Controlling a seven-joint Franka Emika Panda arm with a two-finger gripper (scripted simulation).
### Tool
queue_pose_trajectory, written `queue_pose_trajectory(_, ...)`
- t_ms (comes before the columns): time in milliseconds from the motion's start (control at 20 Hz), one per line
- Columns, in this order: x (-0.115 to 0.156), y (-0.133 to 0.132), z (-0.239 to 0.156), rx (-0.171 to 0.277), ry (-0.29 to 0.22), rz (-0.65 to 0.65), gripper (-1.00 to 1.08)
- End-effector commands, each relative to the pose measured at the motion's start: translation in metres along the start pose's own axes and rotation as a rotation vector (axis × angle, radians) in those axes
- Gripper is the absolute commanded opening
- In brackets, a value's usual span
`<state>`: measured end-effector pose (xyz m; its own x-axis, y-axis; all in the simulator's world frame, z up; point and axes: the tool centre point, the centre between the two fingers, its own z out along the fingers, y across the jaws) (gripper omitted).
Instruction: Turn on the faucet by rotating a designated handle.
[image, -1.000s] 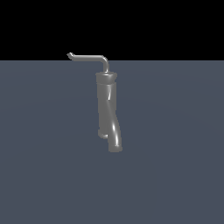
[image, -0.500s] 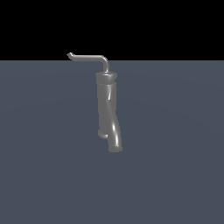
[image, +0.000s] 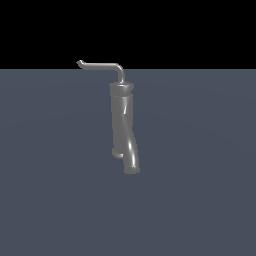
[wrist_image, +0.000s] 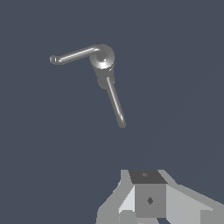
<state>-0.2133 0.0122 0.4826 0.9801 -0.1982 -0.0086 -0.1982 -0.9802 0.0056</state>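
The grey metallic faucet (image: 123, 125) stands upright in the middle of the exterior view, with a darker collar (image: 121, 90) on top and its twisted body bending down to the spout end (image: 132, 167). The thin L-bent handle (image: 102, 65) rises from the collar and reaches toward the exterior view's left, ending in a small hooked tip (image: 79, 62). In the wrist view I look down on the faucet (wrist_image: 103, 57); the handle (wrist_image: 74, 55) sticks out sideways. Part of my gripper (wrist_image: 148, 194) shows at the wrist view's edge, well apart from the faucet and holding nothing. It is not in the exterior view.
The faucet stands on a flat blue-grey floor (image: 200, 175) that stretches to a black background. Nothing else shows.
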Motion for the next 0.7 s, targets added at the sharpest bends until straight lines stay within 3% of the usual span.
queue_pose_trajectory(0, 0.011, -0.005, 0.004, -0.008, 0.002, 0.055, -1.0)
queue_pose_trajectory(650, 0.067, -0.035, 0.03, -0.038, 0.019, 0.349, -1.0)
